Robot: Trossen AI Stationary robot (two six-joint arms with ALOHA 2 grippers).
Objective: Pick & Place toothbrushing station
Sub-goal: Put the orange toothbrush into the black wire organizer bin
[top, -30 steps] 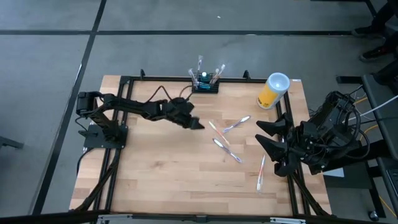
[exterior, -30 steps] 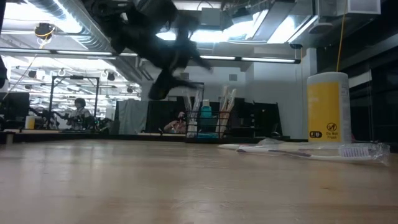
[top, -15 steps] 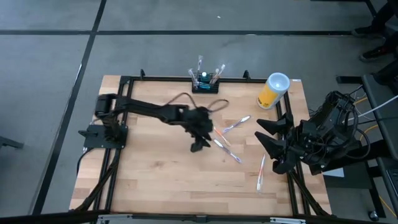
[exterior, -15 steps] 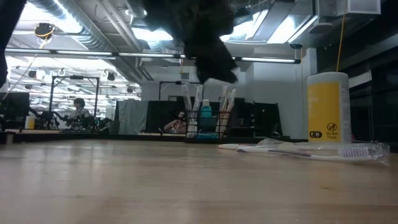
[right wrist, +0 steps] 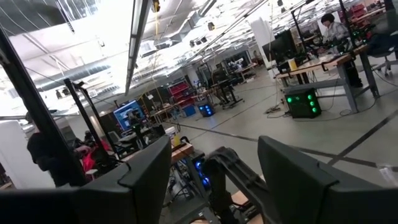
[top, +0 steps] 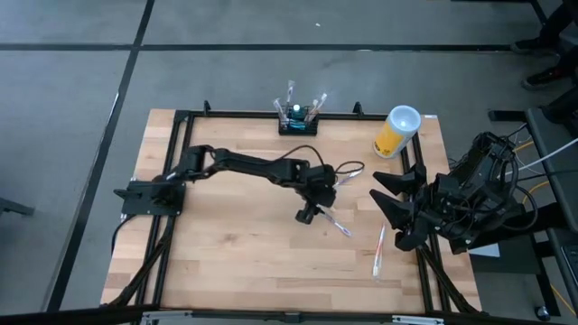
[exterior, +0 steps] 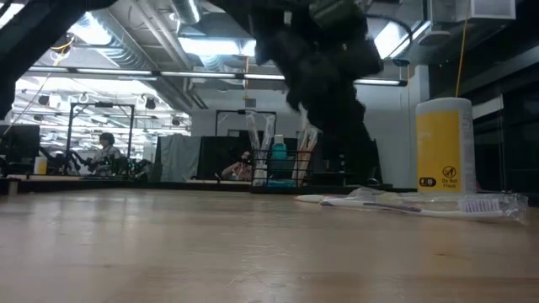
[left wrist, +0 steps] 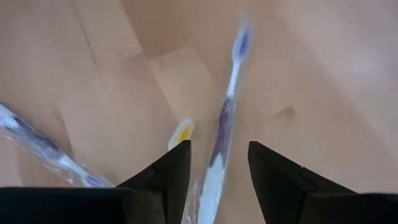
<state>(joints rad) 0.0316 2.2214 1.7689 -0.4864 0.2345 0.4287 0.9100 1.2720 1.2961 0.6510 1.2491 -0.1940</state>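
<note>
1. The toothbrushing station (top: 298, 120), a small black slotted rack with a few items standing in it, sits at the far edge of the wooden worktop (top: 217, 244), near the middle, untouched by either arm.
2. Several wrapped toothbrushes lie loose right of the worktop's centre; one wrapped toothbrush (left wrist: 225, 118) lies directly under the left arm.
3. The left claw (top: 307, 215) hovers over that toothbrush, well apart from the station. Its fingers are spread, with the toothbrush showing in the gap between them and nothing grasped.
4. The right claw (top: 390, 209) waits at the right edge of the worktop, fingers spread and empty.
5. A yellow and white wipes canister with a white lid stands at the far right corner.
6. Judged from this, the step in hand is picking up a toothbrush. The next move likely calls for lowering the left claw until the fingers straddle the handle, then closing on it without catching the neighbouring toothbrush just beside it.
</note>
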